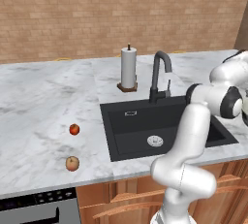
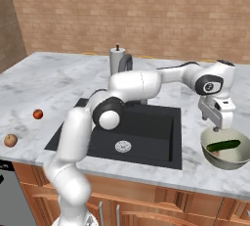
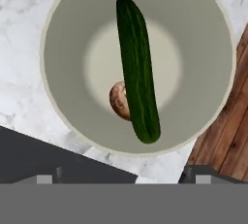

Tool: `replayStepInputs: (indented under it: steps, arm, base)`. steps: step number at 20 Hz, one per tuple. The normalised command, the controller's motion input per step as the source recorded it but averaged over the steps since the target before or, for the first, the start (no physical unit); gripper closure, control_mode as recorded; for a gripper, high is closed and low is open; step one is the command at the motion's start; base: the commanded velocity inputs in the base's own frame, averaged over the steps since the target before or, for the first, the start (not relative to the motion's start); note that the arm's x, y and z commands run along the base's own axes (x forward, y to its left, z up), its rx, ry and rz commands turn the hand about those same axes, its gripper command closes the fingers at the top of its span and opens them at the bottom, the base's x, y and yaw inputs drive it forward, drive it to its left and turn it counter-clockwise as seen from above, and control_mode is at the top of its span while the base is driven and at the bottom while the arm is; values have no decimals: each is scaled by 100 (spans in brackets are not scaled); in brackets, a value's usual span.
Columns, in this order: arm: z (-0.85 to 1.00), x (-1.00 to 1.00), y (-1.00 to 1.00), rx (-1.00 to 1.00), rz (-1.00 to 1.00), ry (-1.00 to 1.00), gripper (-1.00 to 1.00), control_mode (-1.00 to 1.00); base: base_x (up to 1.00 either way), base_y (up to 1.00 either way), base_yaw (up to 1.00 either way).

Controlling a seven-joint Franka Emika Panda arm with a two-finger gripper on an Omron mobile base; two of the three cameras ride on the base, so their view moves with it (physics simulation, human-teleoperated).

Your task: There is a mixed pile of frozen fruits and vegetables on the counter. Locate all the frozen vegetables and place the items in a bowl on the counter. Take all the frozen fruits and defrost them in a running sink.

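Cucumber and brownish-white round lump are already lying in the bowl, the green stick resting across the lump and touching it, so the vegetable half of the job is looking finished. The end effector is hanging just above the bowl at the right end of the desk, its jaws standing wide and holding nothing. What is remaining is the fruit: the red ball and the orange-tan ball are sitting well apart from the arm on the left stretch of desk, the red one farther back and the tan one nearer the front edge, both to the left of the black sink and its gooseneck faucet. No water is showing at the faucet. Both fruits are probably behaving as small, hard, light spheres, frozen and likely slick, so they may be rolling away if nudged. Taking each from straight above, with the fingers closing across the widest middle of the ball, is seeming the safest hold; the tan one, being larger, is offering more surface.
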Motion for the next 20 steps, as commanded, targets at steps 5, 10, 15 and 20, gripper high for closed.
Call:
replayStepInputs:
  steps: [5,10,15,20]
  arm:
    - [0,0,50,-16,3,-3,-100,-100]
    - [-5,0,48,-19,0,-19,-100,-100]
    - [0,0,50,-18,0,-17,-100,-100]
    - [6,13,49,-7,3,-1,-100,-100]
  base:
    - [0,0,0]
    - [0,0,0]
    - [0,0,0]
    - [0,0,0]
